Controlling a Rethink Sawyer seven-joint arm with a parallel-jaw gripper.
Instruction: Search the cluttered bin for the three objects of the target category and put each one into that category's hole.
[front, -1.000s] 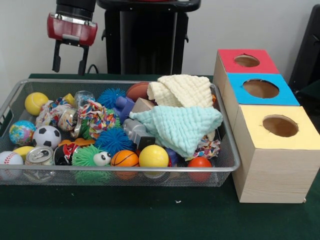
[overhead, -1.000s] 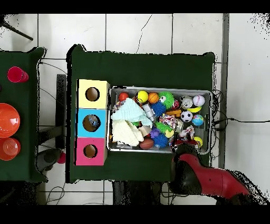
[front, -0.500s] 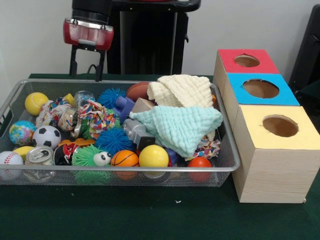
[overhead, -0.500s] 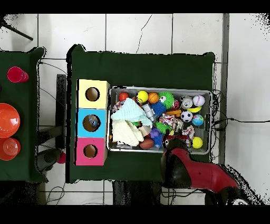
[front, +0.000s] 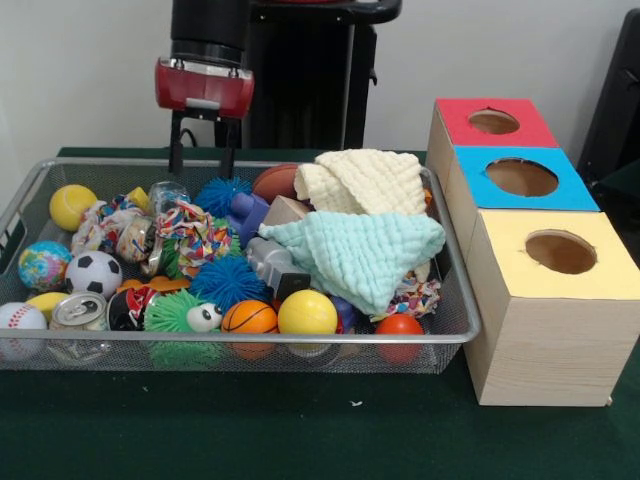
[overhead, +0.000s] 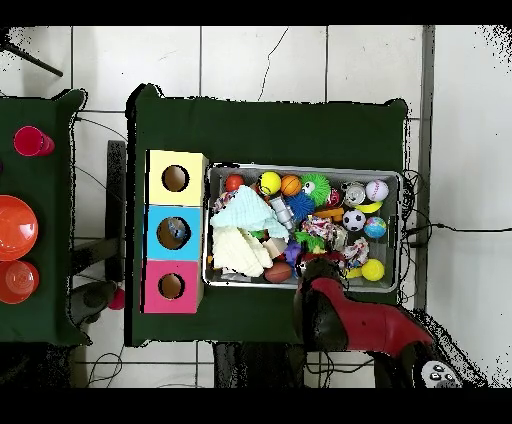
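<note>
My gripper (front: 202, 168) hangs open and empty over the far rim of the wire bin (front: 250, 339), just above a blue spiky ball (front: 221, 194) and apart from it. The bin holds several balls: a yellow one (front: 68, 205), a globe ball (front: 43, 264), a soccer ball (front: 93, 273), a baseball (front: 20, 318), a small basketball (front: 248, 317). Rope toys (front: 195, 236), a can (front: 78, 311), a mint cloth (front: 360, 250) and a cream cloth (front: 362, 182) lie there too. From overhead my red arm (overhead: 340, 312) covers the gripper at the bin's lower edge.
Right of the bin stand three wooden boxes with holes on top: red (front: 492, 122), blue (front: 521, 177) and yellow (front: 560, 252). The cloths hide what lies under them. Overhead, a side table at the left carries an orange bowl (overhead: 14, 228) and a red cup (overhead: 30, 141).
In the front view my gripper has slid right along the bin's far rim and dropped slightly, staying open. Nothing in the bin has moved.
</note>
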